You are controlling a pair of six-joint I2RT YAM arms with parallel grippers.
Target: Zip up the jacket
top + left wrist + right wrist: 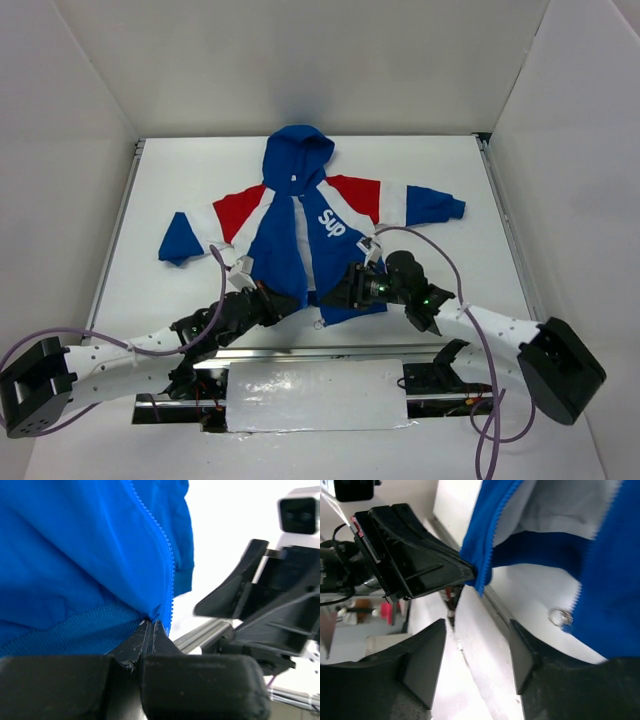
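The jacket [300,225] lies flat on the table, hood at the far side, its front open at the bottom. My left gripper [289,302] is shut on the bottom hem corner of the jacket's left front panel [75,570], next to the zipper teeth [169,560]. My right gripper [342,290] is open and empty, just beside the right front panel [610,580]. Its fingers [422,662] straddle bare table. A metal zipper pull ring [560,616] hangs at the right panel's lower edge. The left gripper [415,565] holding the blue corner shows in the right wrist view.
White walls enclose the white table [440,190] on three sides. A metal rail [300,352] runs along the near edge, just on the near side of both grippers. The right gripper [250,600] fills the right of the left wrist view.
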